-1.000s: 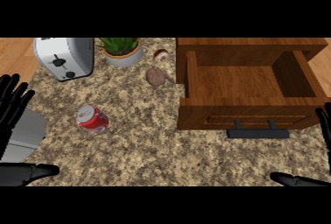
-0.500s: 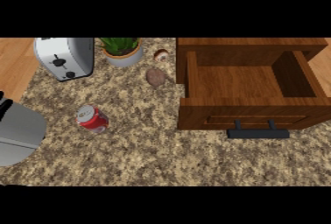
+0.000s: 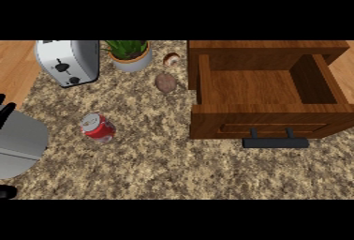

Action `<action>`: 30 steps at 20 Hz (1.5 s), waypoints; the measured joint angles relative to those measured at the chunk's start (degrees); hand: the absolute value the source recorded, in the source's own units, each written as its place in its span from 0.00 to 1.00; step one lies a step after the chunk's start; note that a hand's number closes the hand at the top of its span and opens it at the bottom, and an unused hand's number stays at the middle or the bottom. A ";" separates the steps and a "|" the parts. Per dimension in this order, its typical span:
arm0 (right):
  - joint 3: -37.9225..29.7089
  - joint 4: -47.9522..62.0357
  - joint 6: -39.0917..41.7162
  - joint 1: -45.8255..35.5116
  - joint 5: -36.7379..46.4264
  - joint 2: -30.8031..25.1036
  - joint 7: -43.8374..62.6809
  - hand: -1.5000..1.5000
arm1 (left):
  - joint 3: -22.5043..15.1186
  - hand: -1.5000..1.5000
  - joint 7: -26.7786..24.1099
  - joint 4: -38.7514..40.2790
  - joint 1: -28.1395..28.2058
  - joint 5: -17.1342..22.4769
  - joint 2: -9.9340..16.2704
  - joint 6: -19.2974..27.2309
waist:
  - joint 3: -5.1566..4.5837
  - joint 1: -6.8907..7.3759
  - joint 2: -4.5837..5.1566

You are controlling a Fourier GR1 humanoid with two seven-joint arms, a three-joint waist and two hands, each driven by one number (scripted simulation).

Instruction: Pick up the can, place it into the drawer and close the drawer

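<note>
While one red can [image 3: 98, 127] stands upright on the speckled counter [image 3: 173, 168], its silver top faces up. One open wooden drawer [image 3: 266, 89] sits well apart at right. One grey object shows at the left edge; the left hand's fingers cannot be told.

A speckled granite counter [image 3: 180, 168] is seen from above. A red can [image 3: 98, 127] stands upright on it toward the left. A silver toaster [image 3: 69, 61] and a potted plant [image 3: 129, 55] are set along the far edge. Two small brownish objects [image 3: 166, 82] are placed near the plant. A wooden drawer [image 3: 266, 96] with a black handle [image 3: 275, 142] is seen pulled open at the right.
</note>
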 measured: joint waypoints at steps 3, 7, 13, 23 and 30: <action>-2.68 0.70 2.25 0.99 -2.01 -0.40 -0.93 0.00 | -0.82 0.00 1.09 1.85 -1.58 0.29 -0.53 0.95 | 0.01 -0.06 0.02; -3.50 0.05 3.17 0.81 -2.03 0.45 -0.32 0.00 | -2.67 0.00 -0.14 5.84 -4.05 -1.45 -1.74 1.75 | 0.00 -0.05 0.05; -7.07 -1.11 5.87 1.82 -4.79 0.44 1.49 0.00 | -4.93 0.00 -3.50 11.15 -5.10 -4.55 -3.83 2.00 | -0.01 -0.06 0.05; -9.93 -0.61 9.82 2.43 -4.78 2.89 0.79 0.00 | -8.08 0.00 -13.15 22.44 -5.85 -11.45 -6.10 1.23 | -0.01 -0.05 0.06; -12.88 -2.29 11.70 2.92 -7.23 3.12 2.46 0.00 | -7.13 0.00 -21.51 33.56 -7.73 -14.41 -6.08 0.96 | -0.03 -0.12 0.07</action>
